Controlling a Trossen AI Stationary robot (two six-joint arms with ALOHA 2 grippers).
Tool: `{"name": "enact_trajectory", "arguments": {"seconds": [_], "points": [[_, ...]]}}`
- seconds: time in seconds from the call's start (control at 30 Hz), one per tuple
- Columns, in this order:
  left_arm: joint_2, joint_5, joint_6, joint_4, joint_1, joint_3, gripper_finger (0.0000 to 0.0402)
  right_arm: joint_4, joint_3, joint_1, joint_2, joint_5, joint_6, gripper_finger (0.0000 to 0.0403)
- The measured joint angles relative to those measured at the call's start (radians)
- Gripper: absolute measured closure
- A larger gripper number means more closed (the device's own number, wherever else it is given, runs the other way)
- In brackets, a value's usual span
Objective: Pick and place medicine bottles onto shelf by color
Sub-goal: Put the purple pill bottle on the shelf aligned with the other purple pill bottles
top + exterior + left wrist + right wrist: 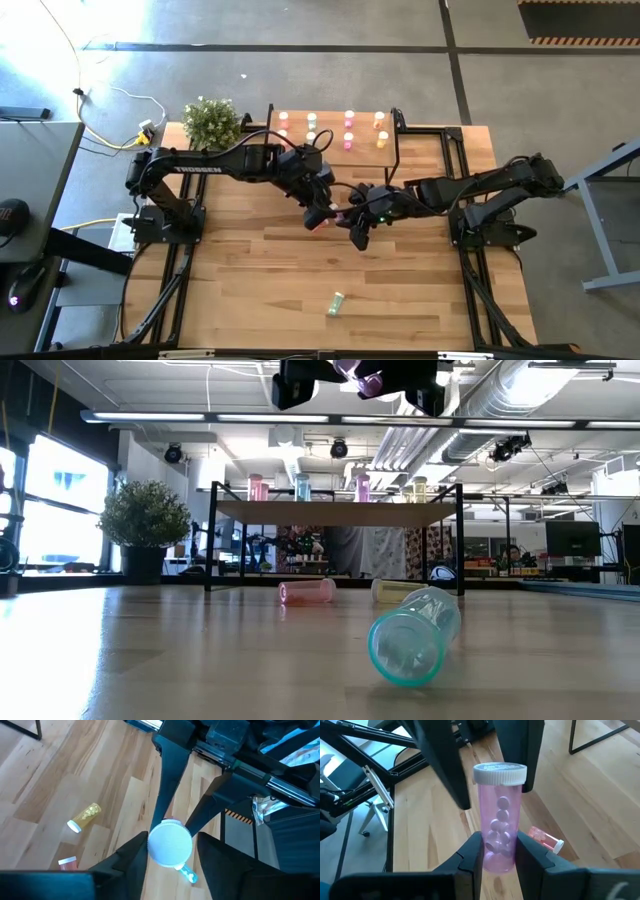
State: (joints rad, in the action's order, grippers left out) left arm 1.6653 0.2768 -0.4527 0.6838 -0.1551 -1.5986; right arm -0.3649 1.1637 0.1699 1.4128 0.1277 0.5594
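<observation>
A pink medicine bottle [498,820] with a white cap hangs high over the table's middle, and my right gripper [497,850] is shut on it. My left gripper [170,845] faces it from the table's left. Its fingers stand on either side of the white cap [170,844], and a narrow gap shows beside one finger. The shelf [330,147] stands at the far edge with several bottles upright on its top. Three bottles lie on their sides on the table: a mint-green one [412,635], a salmon-red one [305,592] and a yellow one [84,817]. My right gripper pinches the pink bottle's clear body near its bottom end [496,856] between its two fingers. The fingers come from the table's right, slanting down. The bottle sticks out past the fingertips, cap end toward my left gripper, lifted clear of the table.
A potted plant [212,122] stands at the table's far left corner beside the shelf. The mint-green bottle [337,303] lies alone near the front edge. Black frame rails [470,290] run along the table's left and right sides.
</observation>
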Motion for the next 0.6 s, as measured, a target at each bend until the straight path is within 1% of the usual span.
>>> {"name": "enact_trajectory", "arguments": {"seconds": [0.13,0.27,0.6], "points": [[0.000,-0.001,0.008,-0.004,0.000,0.000,0.0270,0.000,0.000,-0.006,-0.001,-0.017,0.000,0.0330],[0.000,-0.002,0.018,-0.016,0.000,0.001,0.0287,0.001,0.000,-0.008,-0.001,-0.023,0.008,0.0330],[0.000,-0.002,0.034,-0.024,0.000,0.001,0.0288,0.001,0.000,-0.008,-0.001,-0.024,0.016,0.0327]]}}
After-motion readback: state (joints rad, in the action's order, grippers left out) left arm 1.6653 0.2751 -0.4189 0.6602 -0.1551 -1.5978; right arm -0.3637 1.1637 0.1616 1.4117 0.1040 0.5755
